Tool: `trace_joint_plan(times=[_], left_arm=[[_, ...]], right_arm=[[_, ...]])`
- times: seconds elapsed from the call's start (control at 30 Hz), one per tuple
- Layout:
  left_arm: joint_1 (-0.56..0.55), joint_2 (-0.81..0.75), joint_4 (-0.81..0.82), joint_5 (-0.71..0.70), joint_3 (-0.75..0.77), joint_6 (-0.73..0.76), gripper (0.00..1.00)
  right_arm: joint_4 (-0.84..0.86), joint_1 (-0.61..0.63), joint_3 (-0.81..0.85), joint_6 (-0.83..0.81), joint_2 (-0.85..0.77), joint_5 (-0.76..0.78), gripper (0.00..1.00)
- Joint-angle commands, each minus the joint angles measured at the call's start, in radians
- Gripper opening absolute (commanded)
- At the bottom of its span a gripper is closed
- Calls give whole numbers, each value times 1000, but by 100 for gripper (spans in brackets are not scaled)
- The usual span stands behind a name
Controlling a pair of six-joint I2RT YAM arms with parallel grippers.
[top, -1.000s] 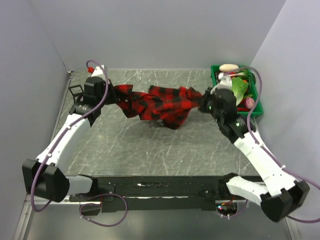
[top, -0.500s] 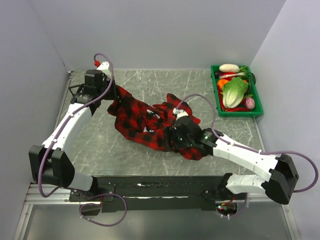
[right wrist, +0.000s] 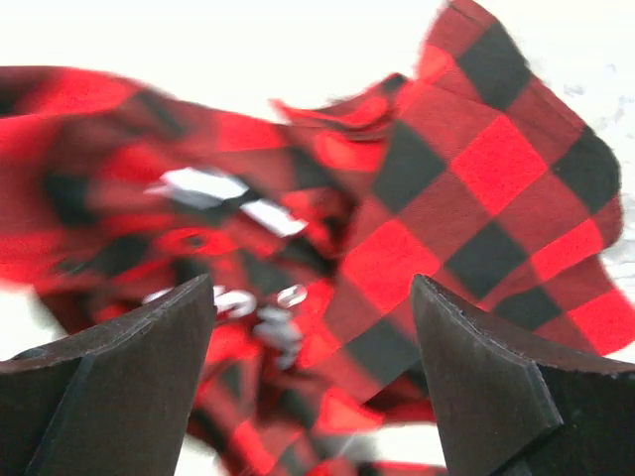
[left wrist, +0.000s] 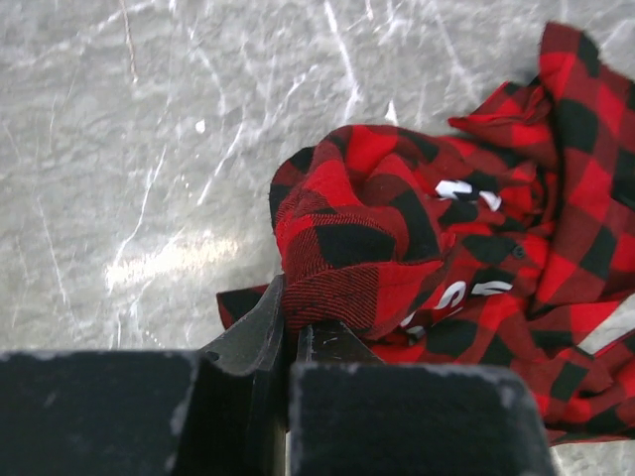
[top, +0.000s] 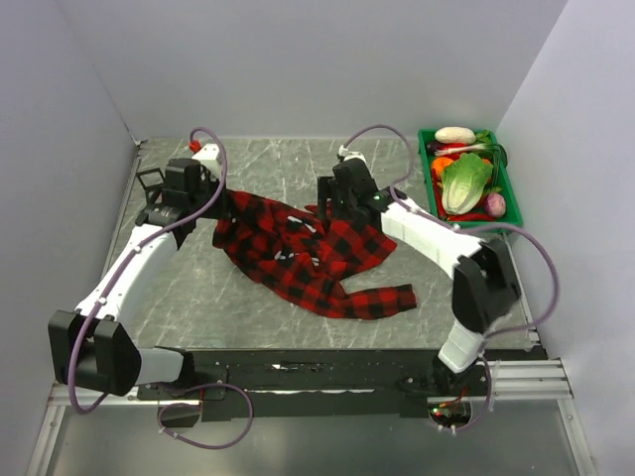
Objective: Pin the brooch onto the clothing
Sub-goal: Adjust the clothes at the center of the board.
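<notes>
The clothing (top: 303,253), a red-and-black plaid shirt with white letters, lies crumpled in the middle of the table, one sleeve trailing toward the front right. My left gripper (top: 219,211) is shut on a fold at its left edge; in the left wrist view that fold (left wrist: 347,268) is pinched between the jaws (left wrist: 296,322). My right gripper (top: 328,205) hovers open over the shirt's far right part, and the right wrist view shows blurred plaid (right wrist: 397,218) between its spread fingers (right wrist: 313,288), which hold nothing. I cannot make out the brooch in any view.
A small black wire-frame cube (top: 149,181) stands at the far left by the wall. A green tray (top: 476,227) of vegetables sits at the far right corner. Grey walls close in the left, back and right sides.
My right gripper let go of the shirt, opened wide and swung from the front middle to the far middle. The shirt dropped from a stretched hold and lies crumpled. The left grip stayed shut.
</notes>
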Motion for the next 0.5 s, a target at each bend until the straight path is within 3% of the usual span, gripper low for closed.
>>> trace_joint_plan(times=[0.0,0.23,0.27,0.3,0.37,0.4,0.47], left_arm=[[3,-26,27,-36,-4,6,1],[2,-7,28,-67,2,6,1],[3,-6,28,-75,8,6,1],[5,-4,30,-82,16,4,1],[8,10,28,-96,56,4,1],[8,17,16,-98,77,6,1],[14,54,2,-95,155,6,1]], right_arm=[[-65,-23,100,-45,101,93,87],[-138,-26,156,8,244,88,80],[-144,-27,148,28,242,94,74],[-145,-28,116,35,233,110,57],[-135,-30,72,47,183,124,43],[-135,-31,29,51,160,136,28],[-157,-30,-11,62,89,147,18]])
